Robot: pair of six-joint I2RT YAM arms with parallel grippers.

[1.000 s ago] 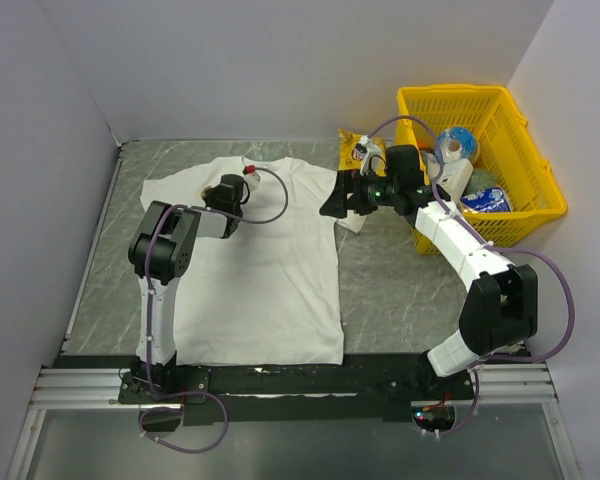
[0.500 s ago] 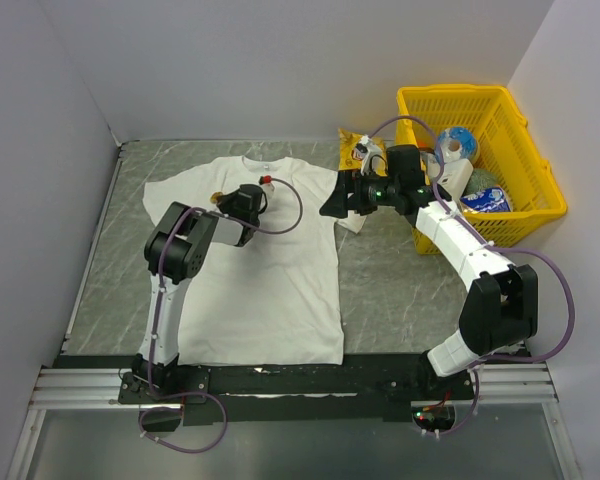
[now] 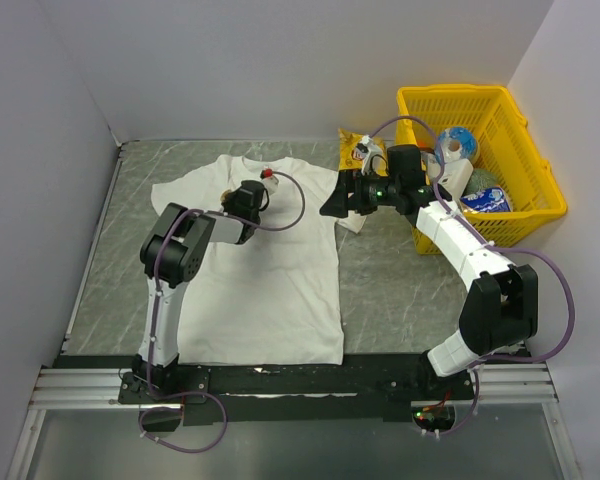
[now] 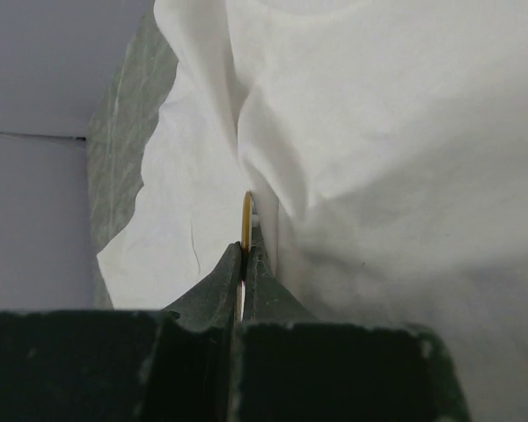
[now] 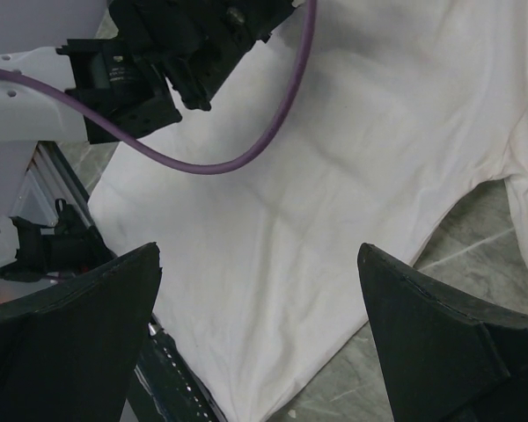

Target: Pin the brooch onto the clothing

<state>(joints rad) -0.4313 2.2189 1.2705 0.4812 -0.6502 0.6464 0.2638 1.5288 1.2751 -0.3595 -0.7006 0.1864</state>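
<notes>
The white T-shirt (image 3: pixel 270 270) lies flat on the table, neck toward the back wall. My left gripper (image 3: pixel 227 194) is over its upper left chest, shut on the brooch (image 4: pixel 245 215), a thin golden edge sticking out between the fingertips (image 4: pixel 257 264) against a fold of the shirt (image 4: pixel 378 158). In the top view the brooch (image 3: pixel 223 193) is a small golden speck at the fingertips. My right gripper (image 3: pixel 330 205) hangs wide open and empty above the shirt's right sleeve (image 5: pixel 334 202); its fingers (image 5: pixel 422 343) frame the cloth below.
A yellow basket (image 3: pixel 480 160) with several items stands at the back right. A yellow crisp bag (image 3: pixel 358 148) lies behind the right gripper. Bare grey table (image 3: pixel 400 290) lies right of the shirt. White walls close in the back and sides.
My left gripper moved right along the upper chest with the brooch, pulling the left sleeve inward. The right arm has stayed still.
</notes>
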